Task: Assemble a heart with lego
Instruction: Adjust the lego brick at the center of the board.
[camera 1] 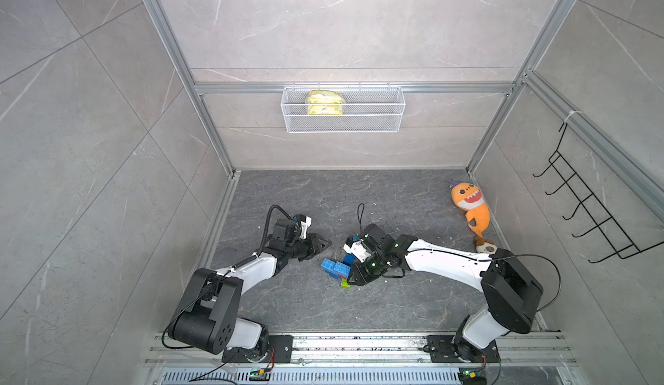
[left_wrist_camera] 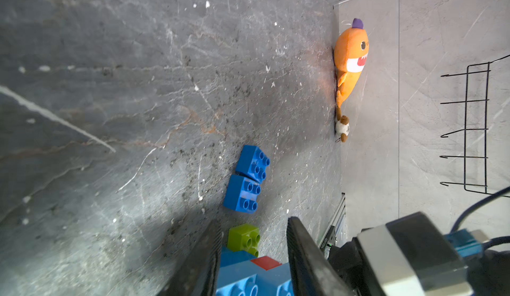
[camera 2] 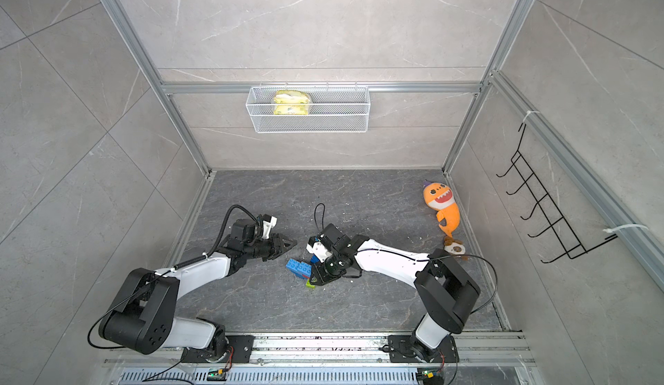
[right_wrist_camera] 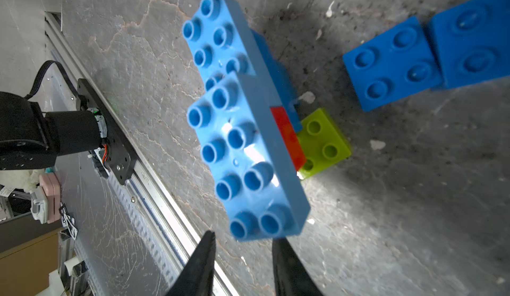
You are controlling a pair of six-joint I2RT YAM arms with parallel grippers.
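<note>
Mostly chunky, studded plastic lego (right_wrist_camera: 248,153)

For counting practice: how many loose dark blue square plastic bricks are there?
2: one dark blue square brick, its twin alongside, near the lime green brick; others may be hidden.

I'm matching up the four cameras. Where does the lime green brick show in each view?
In a top view: lime green brick just below centre.
In a top view: again just below centre.
Left wrist: bottom centre.
Right wrist: right of centre.
Shared landmark: the light blue clump beside it in all four.
</note>
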